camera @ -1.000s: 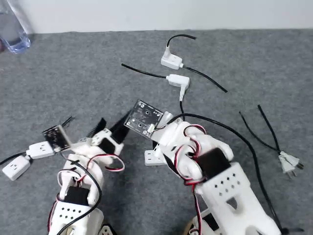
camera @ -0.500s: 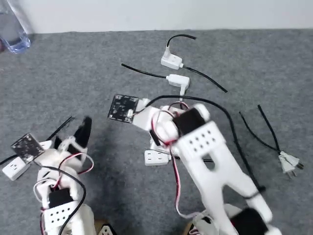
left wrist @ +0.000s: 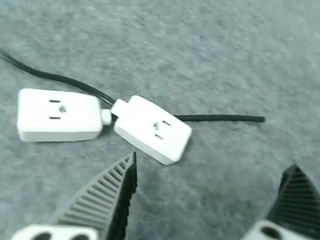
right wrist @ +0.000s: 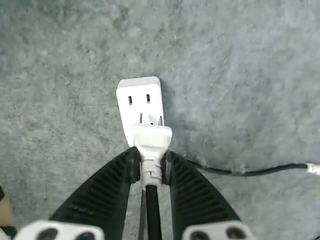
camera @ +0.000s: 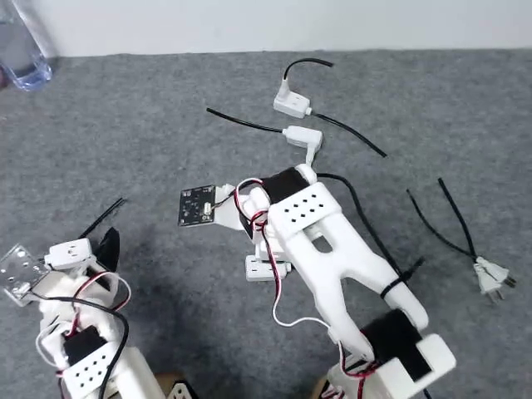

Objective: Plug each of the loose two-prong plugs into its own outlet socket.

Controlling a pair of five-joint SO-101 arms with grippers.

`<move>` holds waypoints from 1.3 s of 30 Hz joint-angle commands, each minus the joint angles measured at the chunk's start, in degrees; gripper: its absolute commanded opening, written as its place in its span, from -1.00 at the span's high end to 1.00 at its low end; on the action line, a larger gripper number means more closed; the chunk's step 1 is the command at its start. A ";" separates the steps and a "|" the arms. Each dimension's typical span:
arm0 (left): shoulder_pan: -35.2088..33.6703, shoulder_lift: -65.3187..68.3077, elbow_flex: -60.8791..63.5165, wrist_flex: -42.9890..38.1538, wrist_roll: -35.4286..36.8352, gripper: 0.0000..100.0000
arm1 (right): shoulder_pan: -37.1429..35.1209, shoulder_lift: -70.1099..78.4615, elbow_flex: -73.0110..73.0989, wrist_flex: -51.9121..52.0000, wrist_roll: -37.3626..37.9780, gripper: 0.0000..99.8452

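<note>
Right hand (right wrist: 150, 156) pinches the plug (right wrist: 152, 138), prongs' depth in the socket (right wrist: 139, 97) unclear; left hand (left wrist: 214, 165) spread.

High view: the right arm (camera: 324, 241) covers part of the central white outlet (camera: 256, 268), and a clear bottle (camera: 23, 58) is cut off at upper left. Whether the prongs of the plug (right wrist: 151, 137) enter the outlet is unclear.
</note>
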State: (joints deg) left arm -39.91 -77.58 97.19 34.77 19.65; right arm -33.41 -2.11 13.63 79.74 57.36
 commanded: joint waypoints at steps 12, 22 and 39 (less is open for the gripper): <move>-2.46 -0.53 -0.48 0.00 -7.21 0.17 | -4.09 0.04 2.37 -5.32 1.93 0.98; -2.20 -0.53 -0.48 -0.09 -7.21 0.17 | -3.56 -0.13 2.11 -0.75 3.96 0.98; -2.20 -0.53 -0.48 -0.09 -7.21 0.17 | -3.65 0.40 2.11 -2.77 4.57 0.98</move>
State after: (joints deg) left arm -42.11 -77.58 97.19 34.77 13.14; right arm -37.19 -1.41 16.35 77.63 61.23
